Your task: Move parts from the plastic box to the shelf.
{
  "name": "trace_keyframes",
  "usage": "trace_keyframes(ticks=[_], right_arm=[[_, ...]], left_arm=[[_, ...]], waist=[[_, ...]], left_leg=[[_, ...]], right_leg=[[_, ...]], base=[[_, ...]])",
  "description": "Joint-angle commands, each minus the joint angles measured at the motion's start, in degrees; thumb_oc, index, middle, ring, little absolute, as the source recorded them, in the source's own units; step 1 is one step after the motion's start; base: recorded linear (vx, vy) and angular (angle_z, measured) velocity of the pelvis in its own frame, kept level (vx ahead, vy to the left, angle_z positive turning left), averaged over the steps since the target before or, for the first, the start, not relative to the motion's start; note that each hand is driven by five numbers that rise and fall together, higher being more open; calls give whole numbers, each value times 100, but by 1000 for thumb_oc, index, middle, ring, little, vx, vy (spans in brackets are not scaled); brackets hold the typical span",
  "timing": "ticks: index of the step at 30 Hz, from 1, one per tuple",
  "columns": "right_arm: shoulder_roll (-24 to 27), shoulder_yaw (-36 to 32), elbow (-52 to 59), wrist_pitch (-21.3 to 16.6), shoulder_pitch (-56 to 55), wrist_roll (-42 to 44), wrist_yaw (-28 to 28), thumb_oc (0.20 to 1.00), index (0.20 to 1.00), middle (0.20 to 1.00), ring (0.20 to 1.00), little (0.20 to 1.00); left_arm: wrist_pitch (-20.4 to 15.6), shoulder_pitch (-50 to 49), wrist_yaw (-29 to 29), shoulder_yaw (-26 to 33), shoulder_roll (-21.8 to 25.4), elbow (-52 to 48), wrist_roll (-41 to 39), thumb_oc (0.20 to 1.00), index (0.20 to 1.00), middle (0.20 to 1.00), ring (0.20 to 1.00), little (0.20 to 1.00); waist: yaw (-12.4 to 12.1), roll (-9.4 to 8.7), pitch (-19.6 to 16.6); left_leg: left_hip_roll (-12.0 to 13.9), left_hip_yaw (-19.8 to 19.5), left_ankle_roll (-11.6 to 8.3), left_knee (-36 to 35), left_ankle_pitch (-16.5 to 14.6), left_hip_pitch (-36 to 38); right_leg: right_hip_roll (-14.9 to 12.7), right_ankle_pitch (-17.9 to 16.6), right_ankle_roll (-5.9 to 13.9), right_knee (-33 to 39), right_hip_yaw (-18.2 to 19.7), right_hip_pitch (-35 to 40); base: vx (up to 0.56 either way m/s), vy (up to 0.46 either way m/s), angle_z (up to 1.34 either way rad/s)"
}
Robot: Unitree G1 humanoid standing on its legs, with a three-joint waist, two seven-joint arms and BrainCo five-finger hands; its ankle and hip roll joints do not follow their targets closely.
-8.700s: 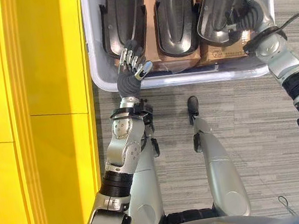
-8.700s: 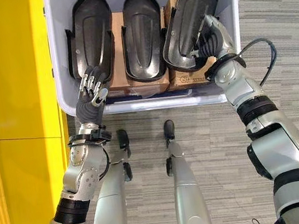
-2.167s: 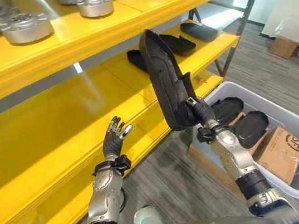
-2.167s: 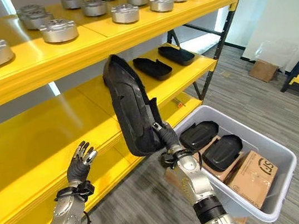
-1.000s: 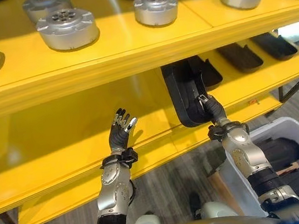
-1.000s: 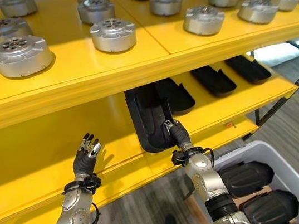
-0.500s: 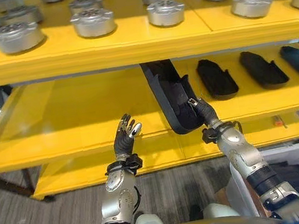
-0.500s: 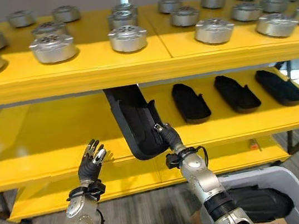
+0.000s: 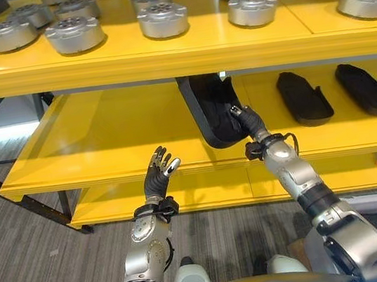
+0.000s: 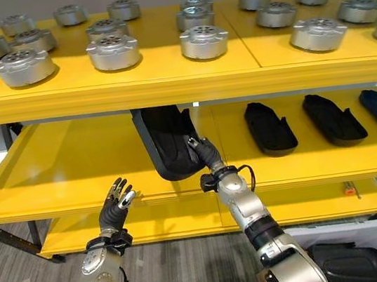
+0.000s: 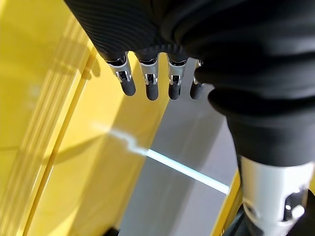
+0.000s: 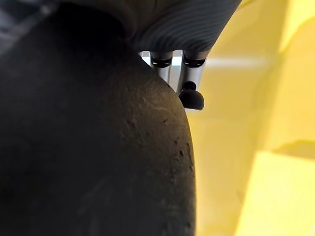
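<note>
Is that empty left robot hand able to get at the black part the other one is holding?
Probably yes: the left robot hand is open, with bare yellow shelf between it and the black moulded part.

Black part [image 10: 168, 144], bright yellow shelf [image 10: 72, 172], silver-grey metal discs [image 10: 113, 51], white plastic box [image 10: 344, 235]

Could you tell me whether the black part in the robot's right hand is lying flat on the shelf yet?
Not yet: the black part is tilted in the right robot hand.

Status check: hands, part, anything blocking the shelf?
Right hand gripping black part, nose into middle shelf. Left hand open, empty. Top shelf edge close above part.
</note>
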State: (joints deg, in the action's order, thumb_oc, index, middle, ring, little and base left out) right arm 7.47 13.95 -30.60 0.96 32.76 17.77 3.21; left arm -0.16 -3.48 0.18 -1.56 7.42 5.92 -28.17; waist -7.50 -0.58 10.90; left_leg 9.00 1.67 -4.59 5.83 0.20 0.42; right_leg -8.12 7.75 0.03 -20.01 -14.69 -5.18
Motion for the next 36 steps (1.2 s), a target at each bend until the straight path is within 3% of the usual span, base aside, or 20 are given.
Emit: trace_keyframes(ticks=[1, 6, 9, 10, 14, 17, 26, 36], right_arm=[[42, -430, -6, -455, 1148, -133, 333, 200, 200, 200, 200, 200], [427, -442, -1131, -418, 2301, -131, 631, 200, 200, 200, 200, 200], [429, -444, -1139, -422, 2310, -129, 628, 200, 200, 200, 200, 200], [738, -393, -2014, -392, 3101, -11, 750, 200, 200, 200, 200, 200], [954, -357, -2652, -415, 3601, 60, 813, 200, 200, 200, 200, 200], [1493, -92, -3601, -408, 4276, 56, 953, 200, 200, 200, 200, 200], [2044, 330, -4394, -334, 4588, -122, 1112, 200, 200, 200, 200, 200], [2383, 583, -4809, -338, 4770, -210, 1225, 200, 200, 200, 200, 200]], left_arm=[[-216, -92, -116, -144, 35, -683, -267, 1000, 1000, 1000, 1000, 1000], [-266, -66, -123, -321, 129, -791, -370, 1000, 1000, 1000, 1000, 1000], [-266, -61, -122, -321, 130, -791, -370, 1000, 1000, 1000, 1000, 1000], [-311, 15, -87, -395, 268, -888, -392, 1000, 1000, 1000, 1000, 1000], [-345, 139, -55, -473, 351, -947, -397, 1000, 1000, 1000, 1000, 1000], [-390, 458, 30, -597, 488, -895, -326, 1000, 1000, 1000, 1000, 1000], [-411, 692, 133, -736, 515, -841, -338, 1000, 1000, 1000, 1000, 1000], [-469, 737, 224, -841, 544, -938, -321, 1000, 1000, 1000, 1000, 1000]], waist=[[-84, 6, 215], [-219, 72, 481], [-220, 71, 482], [-318, 168, 728], [-378, 262, 882], [-454, 376, 1188], [-474, 540, 1414], [-515, 588, 1486]], left_leg=[[-1, 78, -1, 292, -363, 55], [-99, 58, 23, 507, -402, -340], [-99, 58, 24, 514, -405, -348], [-155, 46, 49, 689, -451, -620], [-221, -5, 81, 912, -484, -914], [-300, -106, 170, 1733, -737, -1458], [-423, -220, 319, 2695, -1055, -2063], [-448, -284, 348, 2782, -1047, -2335]], right_leg=[[-87, -292, 129, 516, 237, 703], [-150, -356, 136, 500, 277, 410], [-150, -355, 136, 496, 279, 402], [-205, -389, 143, 406, 311, 135], [-269, -407, 137, 299, 308, -75], [-462, -245, 108, -341, 271, -465], [-761, 33, 53, -1198, 312, -976], [-810, 35, 50, -1301, 269, -1225]], base=[[1, 86, 5], [-26, 78, 1], [-24, 48, 1], [-62, 108, 2], [-40, 92, -5], [-60, 95, 8], [-23, 53, 9], [-23, 22, 6]])
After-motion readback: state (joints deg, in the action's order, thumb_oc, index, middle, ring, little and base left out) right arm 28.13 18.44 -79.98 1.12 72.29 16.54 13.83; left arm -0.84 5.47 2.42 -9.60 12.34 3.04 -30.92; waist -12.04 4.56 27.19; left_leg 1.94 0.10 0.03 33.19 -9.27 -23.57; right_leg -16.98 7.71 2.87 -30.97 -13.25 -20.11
